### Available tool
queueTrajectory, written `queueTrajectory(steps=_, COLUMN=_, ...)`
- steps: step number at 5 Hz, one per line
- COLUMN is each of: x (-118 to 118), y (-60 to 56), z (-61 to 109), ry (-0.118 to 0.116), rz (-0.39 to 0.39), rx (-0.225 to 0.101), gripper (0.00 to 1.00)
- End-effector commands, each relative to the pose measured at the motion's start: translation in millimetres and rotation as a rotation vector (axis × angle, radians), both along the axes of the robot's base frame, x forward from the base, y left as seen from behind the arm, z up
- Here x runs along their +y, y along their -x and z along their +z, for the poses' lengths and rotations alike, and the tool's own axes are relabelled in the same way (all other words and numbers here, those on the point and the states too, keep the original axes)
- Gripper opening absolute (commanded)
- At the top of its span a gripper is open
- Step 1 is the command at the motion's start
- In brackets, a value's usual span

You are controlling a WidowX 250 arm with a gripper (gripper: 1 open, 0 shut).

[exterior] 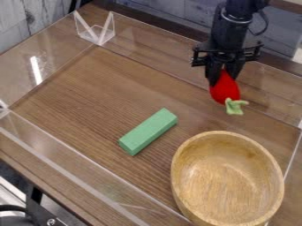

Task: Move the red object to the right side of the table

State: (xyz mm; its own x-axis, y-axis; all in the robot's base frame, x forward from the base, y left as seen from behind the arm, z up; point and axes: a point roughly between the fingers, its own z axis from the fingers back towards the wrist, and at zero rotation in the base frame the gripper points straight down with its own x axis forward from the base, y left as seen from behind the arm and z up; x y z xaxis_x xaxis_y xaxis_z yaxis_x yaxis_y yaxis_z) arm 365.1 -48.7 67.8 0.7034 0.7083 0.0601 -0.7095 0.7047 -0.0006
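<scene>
The red object (224, 86), a small strawberry toy with a pale green leafy cap (236, 107), hangs tilted just above the table (94, 88) at its far right. My gripper (225, 72) points straight down and is shut on the strawberry's upper end. The leafy cap sits at or just over the wood; whether it touches I cannot tell.
A green rectangular block (147, 131) lies near the middle of the table. A round light wooden bowl (228, 180) stands at the front right. Low clear acrylic walls (71, 181) border the tabletop, and a clear bracket (94, 29) stands at the back left.
</scene>
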Motion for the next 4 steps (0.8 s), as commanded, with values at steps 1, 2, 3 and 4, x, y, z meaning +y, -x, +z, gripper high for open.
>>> queueTrajectory(steps=1, x=-14, y=-5.2, z=10.2, ry=0.009, rz=-0.029, rx=-0.048, gripper=0.0)
queueTrajectory(steps=2, x=-27, y=-3.5, z=1.3, ry=0.011, rz=-0.051, rx=-0.038, gripper=0.0)
queueTrajectory(steps=3, x=-28, y=-3.0, z=-0.6, ry=0.014, rz=-0.053, rx=-0.028, gripper=1.0)
queueTrajectory(steps=4, x=-27, y=-2.2, z=2.2, ry=0.023, rz=-0.051, rx=-0.019, gripper=1.0)
